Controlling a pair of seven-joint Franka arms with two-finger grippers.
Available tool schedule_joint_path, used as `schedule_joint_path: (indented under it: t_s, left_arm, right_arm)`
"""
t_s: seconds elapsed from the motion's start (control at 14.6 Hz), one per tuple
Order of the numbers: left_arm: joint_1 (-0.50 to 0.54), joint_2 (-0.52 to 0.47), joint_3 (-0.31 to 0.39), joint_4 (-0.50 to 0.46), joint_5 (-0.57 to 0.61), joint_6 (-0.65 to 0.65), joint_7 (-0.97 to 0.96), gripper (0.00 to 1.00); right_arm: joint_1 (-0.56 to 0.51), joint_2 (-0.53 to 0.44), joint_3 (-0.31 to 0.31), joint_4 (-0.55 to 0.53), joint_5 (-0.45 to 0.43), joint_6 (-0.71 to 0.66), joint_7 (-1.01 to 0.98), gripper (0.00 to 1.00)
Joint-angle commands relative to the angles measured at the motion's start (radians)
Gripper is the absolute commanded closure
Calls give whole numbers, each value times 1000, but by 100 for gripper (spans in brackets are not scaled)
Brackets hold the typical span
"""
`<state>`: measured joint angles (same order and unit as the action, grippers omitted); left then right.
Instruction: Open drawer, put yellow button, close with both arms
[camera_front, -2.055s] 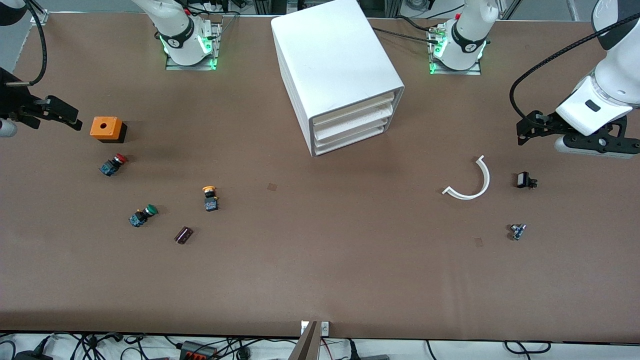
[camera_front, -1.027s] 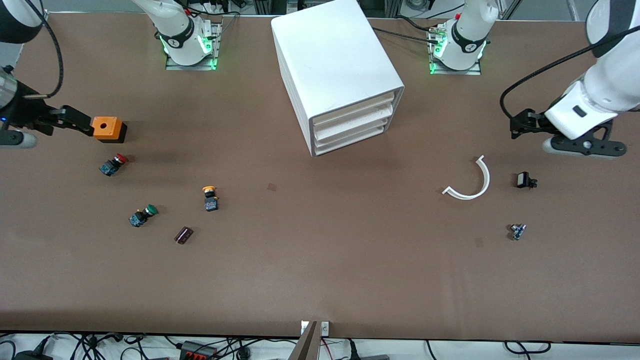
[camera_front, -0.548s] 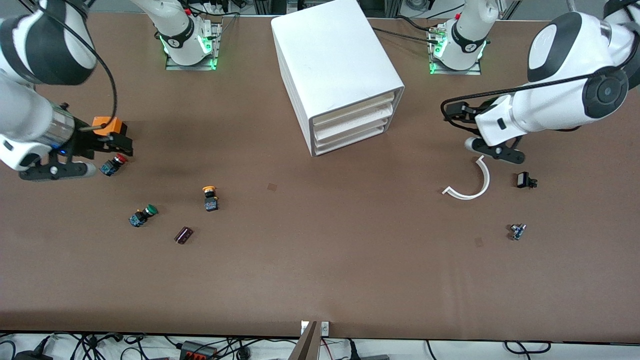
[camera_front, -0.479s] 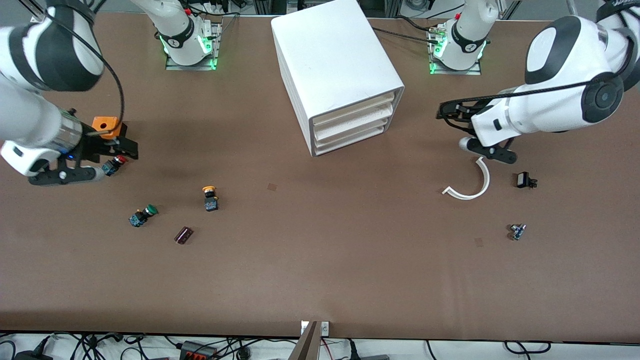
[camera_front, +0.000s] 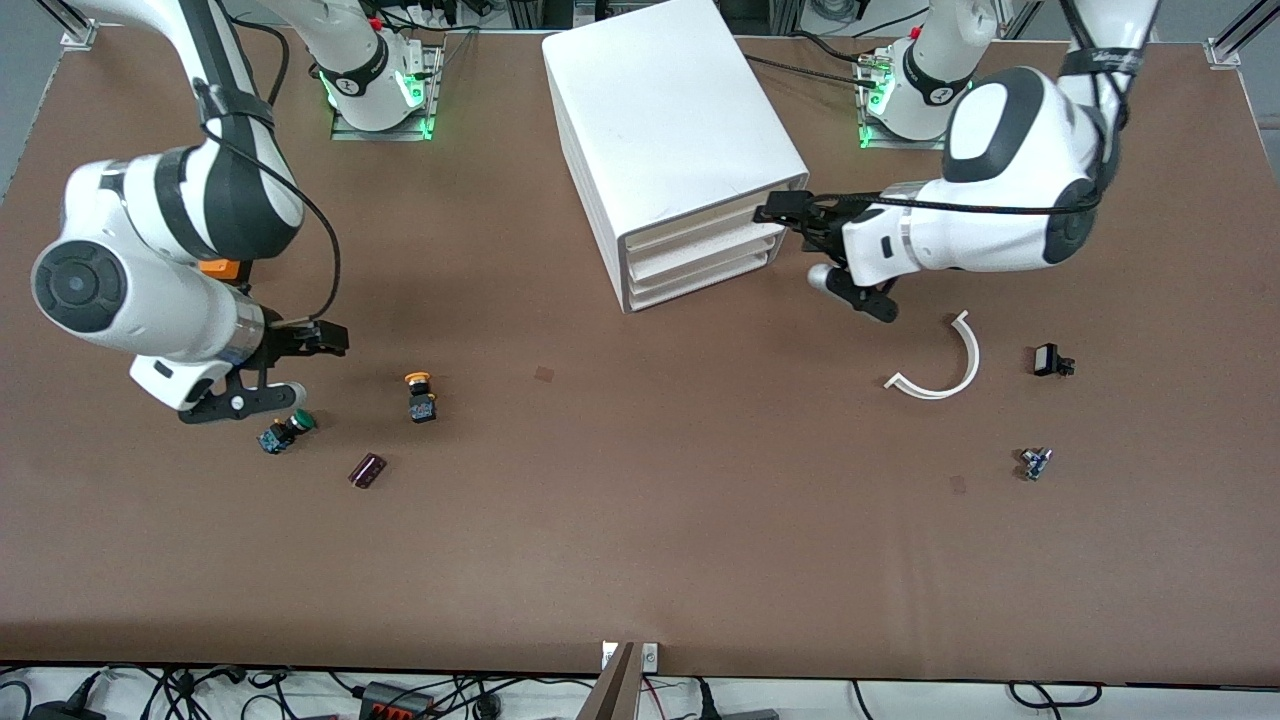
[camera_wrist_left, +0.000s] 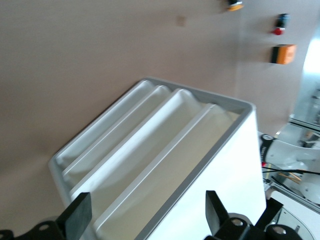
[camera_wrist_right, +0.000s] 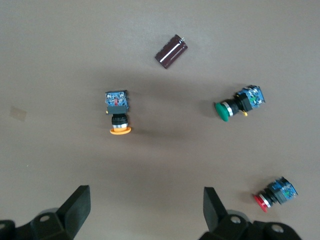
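The white three-drawer cabinet (camera_front: 670, 110) stands at the middle of the table's robot side with all three drawers shut. The top drawer (camera_front: 700, 225) also shows in the left wrist view (camera_wrist_left: 165, 150). My left gripper (camera_front: 790, 220) is open and empty just in front of the drawers, at the top corner toward the left arm's end; its midpoint in the left wrist view (camera_wrist_left: 145, 220) faces the drawer fronts. The yellow button (camera_front: 420, 395) lies on the table and shows in the right wrist view (camera_wrist_right: 117, 112). My right gripper (camera_front: 325, 345) is open and empty above the table beside it (camera_wrist_right: 145, 207).
A green-capped button (camera_front: 285, 430) and a dark cylinder (camera_front: 367, 470) lie near the yellow button. A red-capped button (camera_wrist_right: 275, 194) lies under my right arm. An orange box (camera_front: 225, 268) peeks out beside that arm. A white curved strip (camera_front: 940, 365) and two small parts (camera_front: 1050, 360) (camera_front: 1035, 462) lie toward the left arm's end.
Both arms swung in from the table's ends. My left gripper moved to the cabinet's drawer front. My right gripper moved past the orange box and red button toward the yellow button.
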<state>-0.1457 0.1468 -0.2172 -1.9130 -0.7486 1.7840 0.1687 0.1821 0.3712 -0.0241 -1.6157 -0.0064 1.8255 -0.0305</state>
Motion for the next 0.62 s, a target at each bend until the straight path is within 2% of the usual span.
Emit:
schedule_joint_path:
  t_s: [0.0, 0.41, 0.55]
  left_arm:
    - [12, 36, 1, -67, -136, 46, 214, 0]
    - [20, 125, 1, -144, -284, 34, 478, 0]
    - [15, 128, 1, -197, -334, 31, 567, 6]
  right_arm:
    - [31, 55, -2, 31, 16, 38, 11, 0]
    - [42, 182, -1, 42, 29, 149, 12, 0]
    - [65, 219, -2, 62, 29, 150, 14, 0]
